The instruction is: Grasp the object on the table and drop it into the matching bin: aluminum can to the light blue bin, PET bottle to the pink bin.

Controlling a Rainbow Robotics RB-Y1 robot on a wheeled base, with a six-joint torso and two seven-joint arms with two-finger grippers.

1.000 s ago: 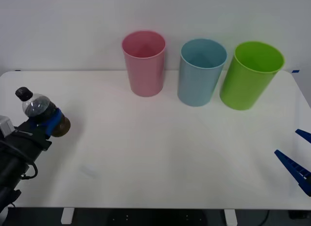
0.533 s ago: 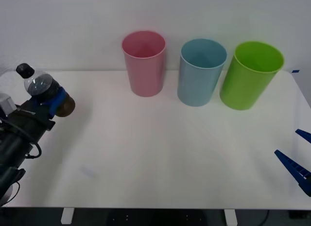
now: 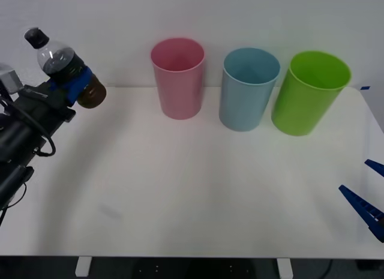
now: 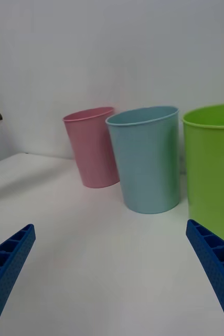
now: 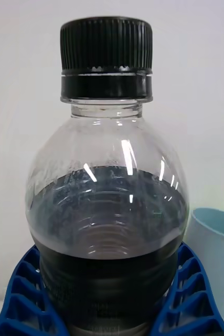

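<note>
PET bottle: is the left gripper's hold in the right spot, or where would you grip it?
The hold looks right. The left gripper clamps the PET bottle across its labelled midsection, one finger on each side. That band is the widest, straightest part; the shoulder above tapers toward the black cap, so fingers there would likely slip. The right gripper waits open at the table's edge.

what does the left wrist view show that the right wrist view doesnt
Left wrist view alone: the PET bottle up close, black cap on, with the left gripper shut around its dark label.

Right wrist view alone: the pink bin, the lime green bin, the white table, and the open right gripper hanging above the tabletop with nothing between its fingers.

Both: the light blue bin, whole in the right wrist view, just part of its rim and side beside the bottle in the left.
</note>
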